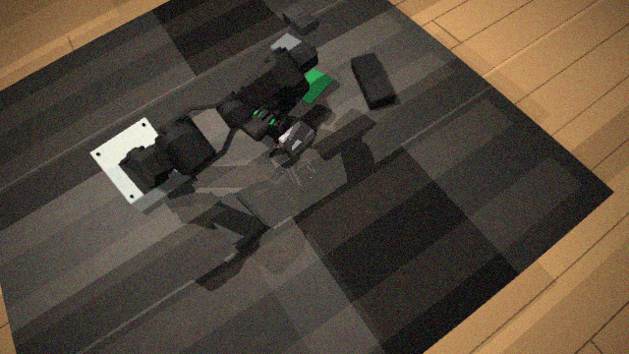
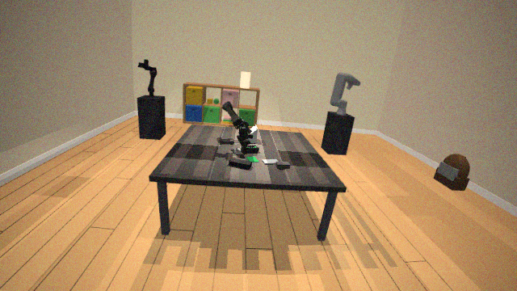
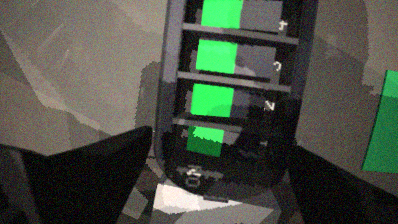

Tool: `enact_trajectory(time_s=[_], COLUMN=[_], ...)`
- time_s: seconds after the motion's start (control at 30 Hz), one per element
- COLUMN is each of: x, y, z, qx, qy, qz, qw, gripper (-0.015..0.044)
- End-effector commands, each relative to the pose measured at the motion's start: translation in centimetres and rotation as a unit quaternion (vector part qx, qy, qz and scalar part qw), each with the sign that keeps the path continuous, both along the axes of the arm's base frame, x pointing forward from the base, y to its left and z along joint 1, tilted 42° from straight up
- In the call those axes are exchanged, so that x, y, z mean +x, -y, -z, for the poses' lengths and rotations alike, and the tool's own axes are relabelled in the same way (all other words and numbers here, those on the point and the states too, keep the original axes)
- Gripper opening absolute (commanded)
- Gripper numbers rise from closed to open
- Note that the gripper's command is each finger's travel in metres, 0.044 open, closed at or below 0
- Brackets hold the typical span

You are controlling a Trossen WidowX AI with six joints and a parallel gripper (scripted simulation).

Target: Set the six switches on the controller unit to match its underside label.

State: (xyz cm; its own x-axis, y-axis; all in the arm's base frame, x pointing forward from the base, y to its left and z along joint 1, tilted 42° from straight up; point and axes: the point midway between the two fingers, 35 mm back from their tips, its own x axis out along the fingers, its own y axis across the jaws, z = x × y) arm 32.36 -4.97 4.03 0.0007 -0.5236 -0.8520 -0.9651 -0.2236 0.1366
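Note:
The dark grey controller unit [image 1: 264,117] [image 2: 252,149] [image 3: 170,60] lies with its switches facing up. The wrist view shows its end with switches 1 to 4, green halves on the left and dark halves on the right. The lowest switch is partly in shadow; the other two switches are outside that view or hidden. The underside label is hidden. My gripper [image 3: 220,144] is open, its fingertips on either side of the unit's near end, close to its side walls. I cannot make out any grip on it.
A light-topped module [image 1: 296,139] [image 3: 175,196] lies just beyond the unit's end. A green board [image 1: 318,86] [image 2: 253,159] [image 3: 382,125] lies beside it. A long dark block [image 1: 373,81] [image 2: 240,162], a white plate [image 1: 286,41] [image 2: 270,161] and a small dark block [image 1: 301,21] [image 2: 283,165] lie farther out.

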Motion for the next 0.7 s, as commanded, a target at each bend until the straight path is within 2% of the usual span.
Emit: enact_trajectory(time_s=[0.0, 0.67], x=[0.05, -0.03], y=[0.08, -0.43], z=[0.0, -0.27], qx=[-0.003, -0.003], qy=[0.0, 0.0], qz=[-0.002, -0.002], qw=[1.0, 1.0], gripper=[0.0326, 0.0336])
